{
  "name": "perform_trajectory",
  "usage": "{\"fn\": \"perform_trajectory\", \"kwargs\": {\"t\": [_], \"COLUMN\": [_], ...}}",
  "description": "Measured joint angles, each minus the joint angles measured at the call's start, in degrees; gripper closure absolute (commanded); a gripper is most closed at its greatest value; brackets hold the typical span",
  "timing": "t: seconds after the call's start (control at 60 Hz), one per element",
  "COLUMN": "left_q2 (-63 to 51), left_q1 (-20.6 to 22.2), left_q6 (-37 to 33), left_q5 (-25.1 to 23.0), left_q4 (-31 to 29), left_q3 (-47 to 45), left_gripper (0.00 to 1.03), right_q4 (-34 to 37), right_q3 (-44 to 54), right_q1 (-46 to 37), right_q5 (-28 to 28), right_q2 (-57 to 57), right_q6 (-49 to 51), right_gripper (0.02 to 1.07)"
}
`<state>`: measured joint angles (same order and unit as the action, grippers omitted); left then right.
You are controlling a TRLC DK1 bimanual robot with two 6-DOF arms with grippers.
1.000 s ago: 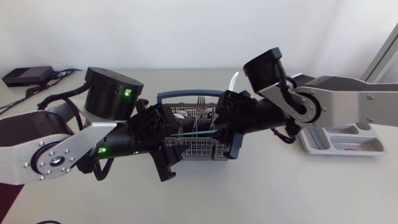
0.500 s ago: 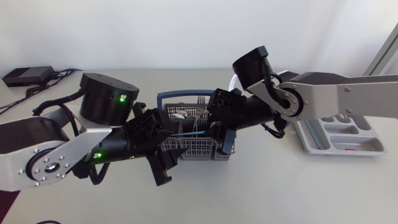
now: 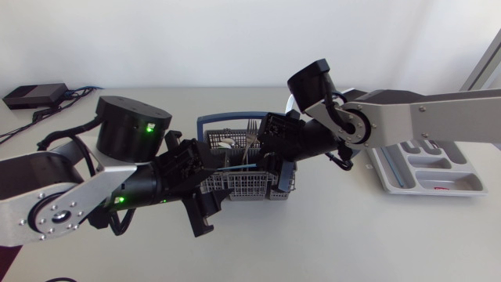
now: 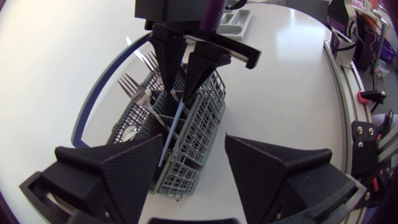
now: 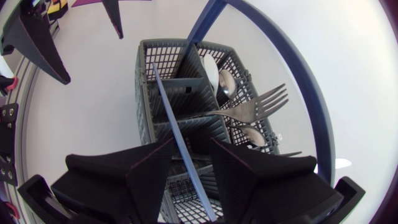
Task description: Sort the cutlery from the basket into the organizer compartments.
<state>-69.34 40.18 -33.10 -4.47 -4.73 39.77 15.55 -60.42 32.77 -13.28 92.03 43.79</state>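
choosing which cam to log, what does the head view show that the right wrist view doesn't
Only the head view: the organizer on the table beside the right arm, and the left arm along its length. Only the right wrist view: the blue utensil passing between the right hand's open fingers. Both: basket, fork, spoons, blue utensil, right hand over the basket.

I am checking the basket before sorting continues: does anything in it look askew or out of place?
Yes. A thin blue utensil lies slanted across the dividers of the basket instead of standing in a compartment, and one fork leans at a slant too. Nothing looks spilled or damaged.
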Motion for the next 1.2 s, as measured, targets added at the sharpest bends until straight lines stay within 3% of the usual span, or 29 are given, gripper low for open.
{"fn": "perform_trajectory", "kwargs": {"t": [0.717,1.083,1.2], "left_q2": [1.7,1.7,1.9], "left_q1": [-0.1,-0.6,-0.7], "left_q6": [-0.2,-0.5,-0.6], "left_q5": [-0.2,-0.2,-0.2], "left_q4": [0.3,0.3,0.3], "left_q3": [-1.6,-1.6,-1.6], "left_gripper": [0.34,0.34,0.34], "right_q4": [-1.6,3.4,4.7], "right_q3": [0.9,-2.0,-3.0], "right_q1": [2.4,2.4,2.4], "right_q5": [5.0,5.5,5.7], "right_q2": [0.9,2.1,2.7], "right_q6": [3.0,5.8,6.5], "right_gripper": [0.66,0.66,0.73]}}
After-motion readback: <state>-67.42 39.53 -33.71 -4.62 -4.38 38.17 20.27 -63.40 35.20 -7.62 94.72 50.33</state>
